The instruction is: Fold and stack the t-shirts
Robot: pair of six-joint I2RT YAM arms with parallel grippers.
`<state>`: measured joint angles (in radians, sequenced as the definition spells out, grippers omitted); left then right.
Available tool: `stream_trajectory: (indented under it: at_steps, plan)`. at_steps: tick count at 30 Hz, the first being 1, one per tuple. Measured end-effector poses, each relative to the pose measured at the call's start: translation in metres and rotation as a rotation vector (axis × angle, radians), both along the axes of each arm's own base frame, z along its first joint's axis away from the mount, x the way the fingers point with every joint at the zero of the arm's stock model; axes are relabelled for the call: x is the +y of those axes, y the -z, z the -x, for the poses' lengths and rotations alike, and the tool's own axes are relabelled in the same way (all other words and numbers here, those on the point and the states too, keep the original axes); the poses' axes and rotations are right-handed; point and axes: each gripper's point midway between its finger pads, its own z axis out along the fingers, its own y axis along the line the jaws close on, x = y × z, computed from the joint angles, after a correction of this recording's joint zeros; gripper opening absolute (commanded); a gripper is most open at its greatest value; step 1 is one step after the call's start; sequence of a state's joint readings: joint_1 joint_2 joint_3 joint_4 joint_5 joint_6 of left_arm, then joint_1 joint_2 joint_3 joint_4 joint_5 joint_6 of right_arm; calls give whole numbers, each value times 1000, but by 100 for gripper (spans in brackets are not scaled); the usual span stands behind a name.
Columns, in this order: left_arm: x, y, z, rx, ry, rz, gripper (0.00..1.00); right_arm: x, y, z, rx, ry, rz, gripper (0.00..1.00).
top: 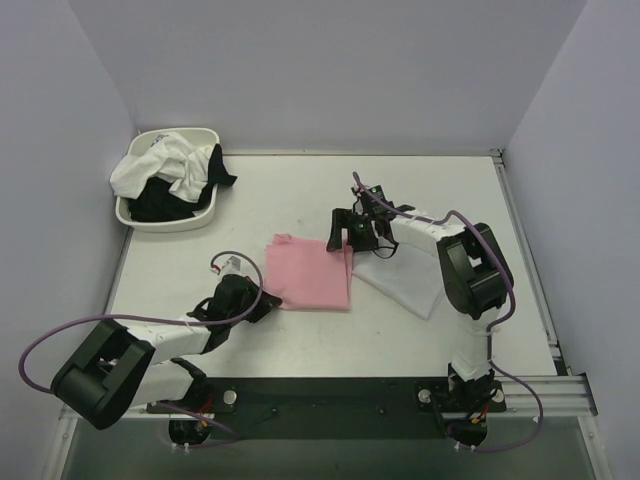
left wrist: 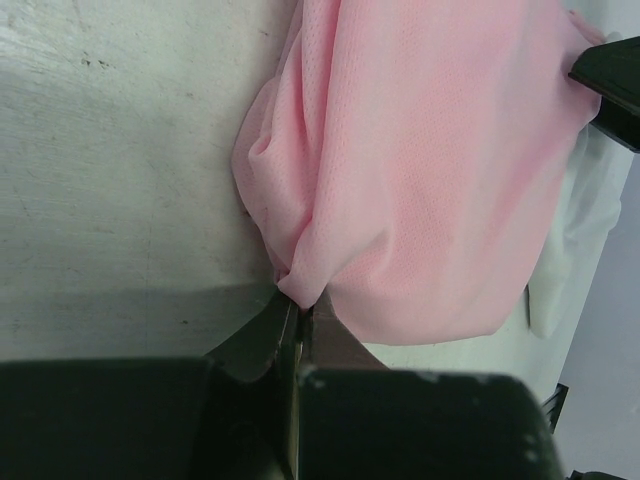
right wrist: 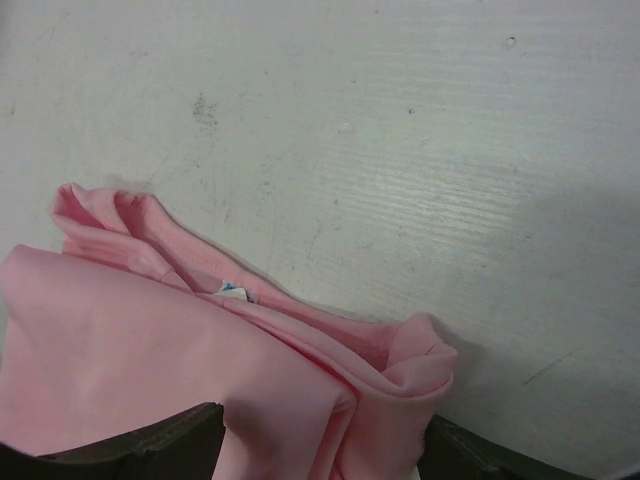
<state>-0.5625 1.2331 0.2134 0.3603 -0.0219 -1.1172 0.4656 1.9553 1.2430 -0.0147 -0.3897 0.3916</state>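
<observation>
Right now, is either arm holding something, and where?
The left gripper pinches the pink t-shirt by a bunched corner; the right gripper straddles another edge, open.

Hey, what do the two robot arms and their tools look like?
The left arm and right arm are white links with bulky black joint housings, each trailing a looping purple cable. The left tool and right tool are black, two-fingered.

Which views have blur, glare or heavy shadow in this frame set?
Top external: even diffuse light, no glare, all sharp. Left wrist: pink shirt weave is sharp, the left pincer is dark and blurred, and its shadow falls on the table. Right wrist: table grain is crisp, the near fingers are dark and out of focus, with a soft shadow at right.
</observation>
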Motion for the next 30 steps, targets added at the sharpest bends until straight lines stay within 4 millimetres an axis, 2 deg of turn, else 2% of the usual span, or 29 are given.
stream_trajectory:
  at_steps: [1,3,4,6,7,9,18,22,24,26,28,30]
  plan:
    - [0,0,0,1,-1,0,0,1,1,-1,-4,1,-4,66]
    - [1,0,0,0,-1,-2,0,2,3,-1,-10,2,-12,48]
    - [2,1,0,0,-4,-1,0,2,4,-1,-13,4,-16,36]
    - [3,1,-1,0,-6,-1,0,2,7,0,-11,3,-19,23]
    - [4,0,-1,0,-8,1,0,1,8,1,-7,5,-18,10]
    - [5,1,-1,0,-11,2,0,-1,13,6,10,9,-13,0]
    - [4,0,-2,-2,-5,-2,0,0,14,9,19,26,-6,0]
    - [4,-3,-5,11,20,-55,0,-4,4,14,19,32,28,0]
    - [5,-7,-8,20,36,-90,0,-5,-11,12,0,37,33,0]
    - [2,-17,-15,10,53,-114,0,-4,-35,6,-36,42,28,0]
    - [-3,-35,-26,-21,76,-132,0,0,-64,-2,-88,46,13,0]
    - [-10,-59,-40,-67,92,-137,0,1,-101,-11,-161,55,-9,0]
